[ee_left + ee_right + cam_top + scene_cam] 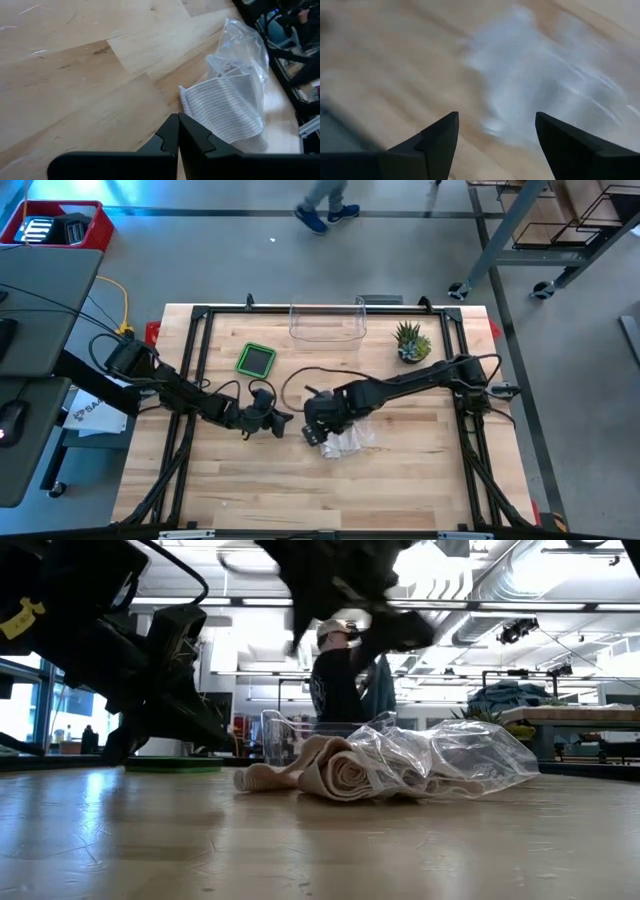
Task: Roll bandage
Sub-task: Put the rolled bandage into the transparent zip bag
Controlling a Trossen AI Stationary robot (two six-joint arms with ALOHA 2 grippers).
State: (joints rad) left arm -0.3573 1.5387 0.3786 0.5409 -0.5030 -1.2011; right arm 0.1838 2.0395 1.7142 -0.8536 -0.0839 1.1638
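Observation:
A beige ribbed bandage [227, 107] lies loosely rolled on the wooden table, its far end inside a crumpled clear plastic wrapper [240, 45]. The low view shows the bandage [335, 775] resting on its side next to the wrapper [455, 758]. My left gripper [178, 119] is shut and sits low, just short of the bandage's near corner. In the high view my left gripper [280, 423] is left of the bandage [322, 442]. My right gripper [496, 127] is open and hangs above the bandage, pointing steeply down, with nothing between its fingers.
A green-rimmed square object [256, 359], a clear plastic container [327, 322] and a small potted plant [411, 342] stand along the table's far side. A black frame [195, 370] runs around the table. A person [335, 680] stands beyond the far edge.

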